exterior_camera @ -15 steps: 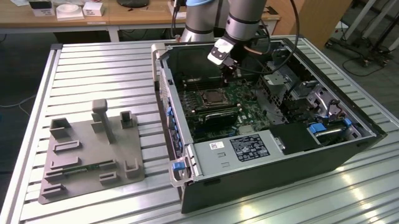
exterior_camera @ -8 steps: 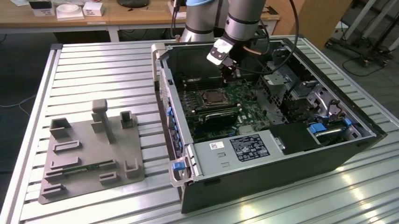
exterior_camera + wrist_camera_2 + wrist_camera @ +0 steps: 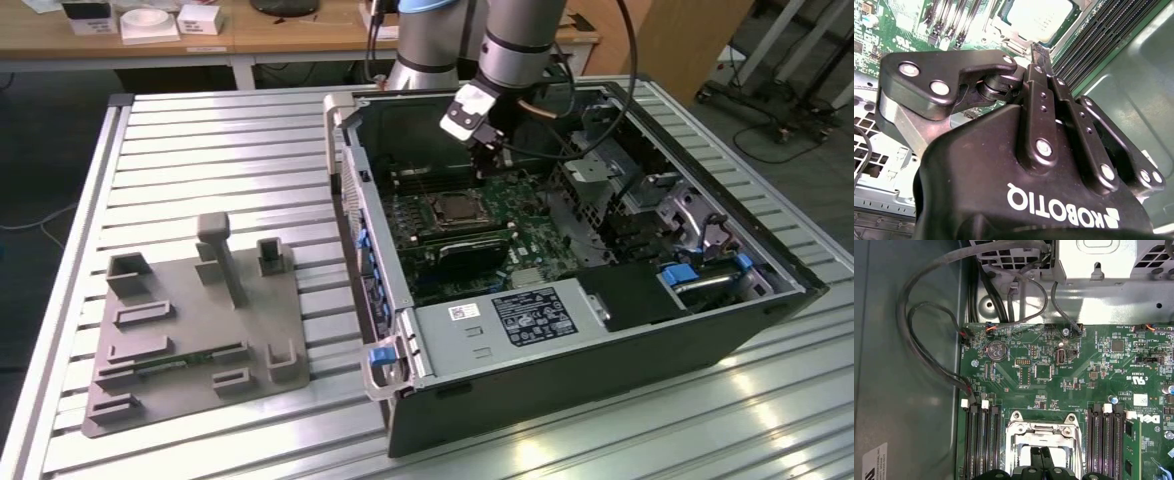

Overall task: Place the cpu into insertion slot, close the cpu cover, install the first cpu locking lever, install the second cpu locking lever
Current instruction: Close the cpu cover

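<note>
- Second wrist view: the gripper (image 3: 1035,47) has its fingers (image 3: 1040,95) pressed together, with only a thin seam between them and nothing seen in their grip. The tips hang just over one edge of the slot (image 3: 447,210).
- The cpu (image 3: 1040,17) lies flat in the slot, just past the tips. The gripper's black body hides much of the socket's rim.
- In the first wrist view the silvery cover (image 3: 1040,430) appears to lie down flat around the cpu, and the tips block its middle.
- Memory slots (image 3: 981,440) run close beside the slot on both sides.
- Farther along the green board (image 3: 1079,375) sits a coin battery (image 3: 998,351). Grey cables (image 3: 919,340) loop from the board's edge along the case wall.
- In the exterior view the arm (image 3: 514,40) reaches down into the open black case (image 3: 561,380), which lies on a slatted table (image 3: 200,150). Metal bays (image 3: 627,190) crowd in on the exterior view's right of the gripper.
- A grey jig (image 3: 200,330) rests on the table, apart from the case on the exterior view's left, and a desk (image 3: 134,40) stands beyond.
</note>
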Available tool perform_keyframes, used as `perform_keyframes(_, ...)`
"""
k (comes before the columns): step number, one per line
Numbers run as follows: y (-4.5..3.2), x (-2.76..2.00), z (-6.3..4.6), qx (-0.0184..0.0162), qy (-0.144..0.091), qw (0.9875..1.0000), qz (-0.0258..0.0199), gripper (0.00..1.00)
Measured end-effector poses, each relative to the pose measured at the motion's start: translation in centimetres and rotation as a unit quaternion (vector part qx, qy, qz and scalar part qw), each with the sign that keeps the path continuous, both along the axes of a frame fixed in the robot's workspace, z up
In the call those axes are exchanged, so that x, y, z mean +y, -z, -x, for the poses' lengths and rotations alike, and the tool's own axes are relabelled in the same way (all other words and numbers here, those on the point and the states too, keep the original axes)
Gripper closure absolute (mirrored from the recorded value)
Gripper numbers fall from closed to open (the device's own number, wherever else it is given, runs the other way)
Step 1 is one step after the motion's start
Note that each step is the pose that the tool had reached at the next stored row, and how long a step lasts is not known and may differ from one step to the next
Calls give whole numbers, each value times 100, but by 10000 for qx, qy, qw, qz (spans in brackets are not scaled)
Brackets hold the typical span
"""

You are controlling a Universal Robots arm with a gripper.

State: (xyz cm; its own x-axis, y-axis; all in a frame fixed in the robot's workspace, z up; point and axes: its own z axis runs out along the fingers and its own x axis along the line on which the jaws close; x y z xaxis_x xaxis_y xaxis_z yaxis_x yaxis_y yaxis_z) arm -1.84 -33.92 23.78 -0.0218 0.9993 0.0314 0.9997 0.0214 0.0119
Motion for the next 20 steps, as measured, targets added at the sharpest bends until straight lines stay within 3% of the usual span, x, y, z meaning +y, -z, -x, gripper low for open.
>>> perform_keyframes(10, 7, 0, 13, -1, -5, 10000, -3, 89)
perform_keyframes(15, 76, 0, 94, 0, -84, 10000, -38, 89)
perform_keyframes(20, 138, 0, 178, 0, -227, 9997, -42, 89)
